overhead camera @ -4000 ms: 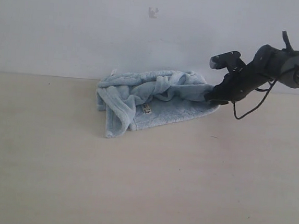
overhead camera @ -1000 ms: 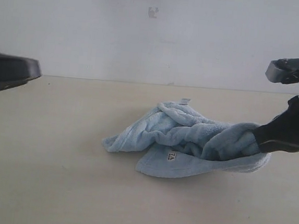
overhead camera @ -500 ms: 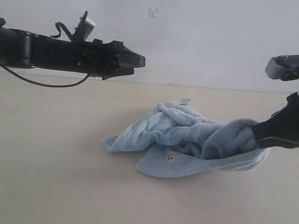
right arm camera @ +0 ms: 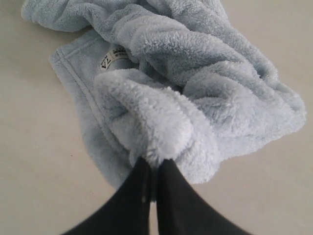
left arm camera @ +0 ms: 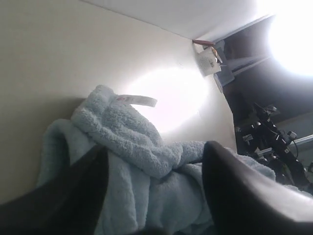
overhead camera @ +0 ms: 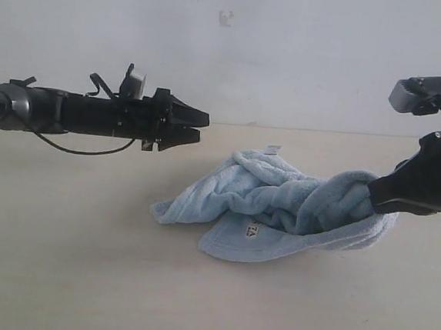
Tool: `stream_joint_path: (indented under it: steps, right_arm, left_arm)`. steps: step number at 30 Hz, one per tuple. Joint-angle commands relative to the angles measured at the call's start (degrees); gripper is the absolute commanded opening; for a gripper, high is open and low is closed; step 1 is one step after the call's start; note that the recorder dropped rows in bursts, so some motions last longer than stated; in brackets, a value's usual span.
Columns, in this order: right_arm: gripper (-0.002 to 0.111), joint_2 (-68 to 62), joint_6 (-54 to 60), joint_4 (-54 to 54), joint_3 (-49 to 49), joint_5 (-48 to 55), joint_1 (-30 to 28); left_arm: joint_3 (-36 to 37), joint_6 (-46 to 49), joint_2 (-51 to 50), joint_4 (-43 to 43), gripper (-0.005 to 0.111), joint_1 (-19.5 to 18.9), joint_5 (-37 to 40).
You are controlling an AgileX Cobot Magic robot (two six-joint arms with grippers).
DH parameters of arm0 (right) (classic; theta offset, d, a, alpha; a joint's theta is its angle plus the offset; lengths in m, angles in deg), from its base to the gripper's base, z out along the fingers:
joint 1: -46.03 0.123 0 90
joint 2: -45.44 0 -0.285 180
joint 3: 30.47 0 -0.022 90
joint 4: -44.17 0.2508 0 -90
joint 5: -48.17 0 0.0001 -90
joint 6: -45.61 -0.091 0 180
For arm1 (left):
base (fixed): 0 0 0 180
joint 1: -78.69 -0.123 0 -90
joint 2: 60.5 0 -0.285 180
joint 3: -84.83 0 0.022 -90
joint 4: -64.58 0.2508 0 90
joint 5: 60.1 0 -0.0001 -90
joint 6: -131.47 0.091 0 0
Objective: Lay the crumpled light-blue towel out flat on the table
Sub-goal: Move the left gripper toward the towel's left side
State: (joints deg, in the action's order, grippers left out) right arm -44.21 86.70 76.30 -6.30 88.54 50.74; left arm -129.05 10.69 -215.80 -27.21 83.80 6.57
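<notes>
The towel [overhead camera: 278, 209] lies bunched on the worktop [overhead camera: 79, 276], right of centre, its long axis left to right and its label [overhead camera: 252, 231] on the near edge. The right end effector [overhead camera: 372, 195] pinches a fold at its right end. Farther back, the left end effector [overhead camera: 201, 126] hovers spread, pointing right, with the towel's loose left end below it.

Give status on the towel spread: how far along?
Done: the right gripper has its jaws shut on a fold of the towel. In hand: the left gripper, jaws open, hovers beside the heap, holding nothing. Left: everything else. The towel is a bunched pile on the table, with no edge pulled flat.
</notes>
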Motion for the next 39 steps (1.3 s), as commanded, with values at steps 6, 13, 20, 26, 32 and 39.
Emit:
stream_joint_path:
  steps: [6,13,20,26,32,39]
  right_arm:
    - [0.000,0.55,0.46,0.58,-0.06,-0.02,-0.16]
    - [0.000,0.55,0.50,0.58,-0.06,0.09,-0.16]
    - [0.000,0.55,0.50,0.70,-0.06,-0.03,-0.16]
    - [0.000,0.55,0.61,1.02,-0.06,0.31,-0.16]
    - [0.000,0.55,0.84,1.16,-0.06,0.31,-0.16]
    - [0.000,0.55,1.64,2.04,-0.06,0.31,-0.16]
  left_arm:
    - [-11.23,-3.02,-6.97,0.89,0.055,3.31,-0.43]
    - [-17.43,-7.99,-9.92,5.67,0.055,4.25,-3.51]
    - [-18.31,-8.26,-10.99,7.27,0.055,5.79,-2.71]
    - [-18.31,-8.89,-10.99,10.28,0.055,8.50,-9.83]
    - [-18.31,-8.89,-10.99,10.28,0.055,8.78,-14.00]
    - [-18.31,-8.24,-10.99,10.56,0.055,9.44,-16.40]
